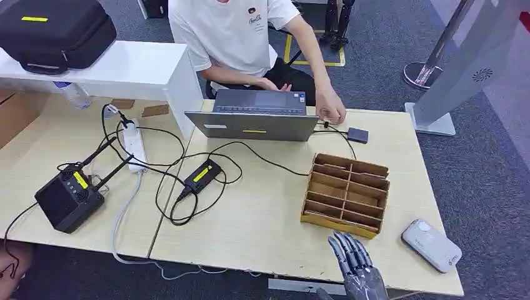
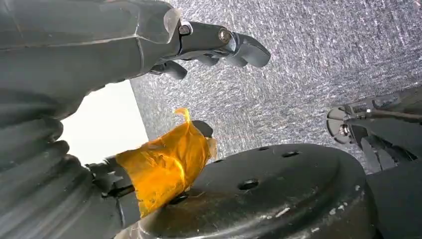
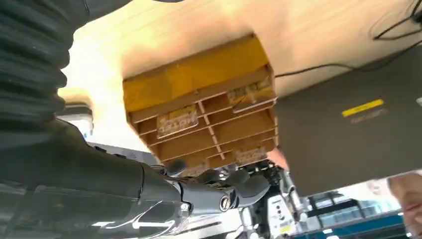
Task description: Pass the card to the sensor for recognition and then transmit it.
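Bench (image 1: 262,219): pale wood, two tops butted together.

Left to right on the bench:
- black radio box (image 1: 67,199) with antennas;
- white power strip (image 1: 134,144);
- black adapter (image 1: 201,175) amid looped cables;
- grey laptop (image 1: 256,124), a person's hand (image 1: 330,111) beside it;
- small dark sensor pad (image 1: 358,134) just right of the laptop;
- brown cardboard divider tray (image 1: 345,195), cards (image 3: 177,121) lying in several compartments;
- white device (image 1: 431,245) near the right corner.

Left robot hand (image 2: 219,47): hangs above grey carpet, fingers nearly straight, nothing held; orange tape on the thumb.

Right robot hand (image 1: 353,262): at the near edge of the bench, just before the tray, fingers straight and slightly apart, empty, not touching the tray.
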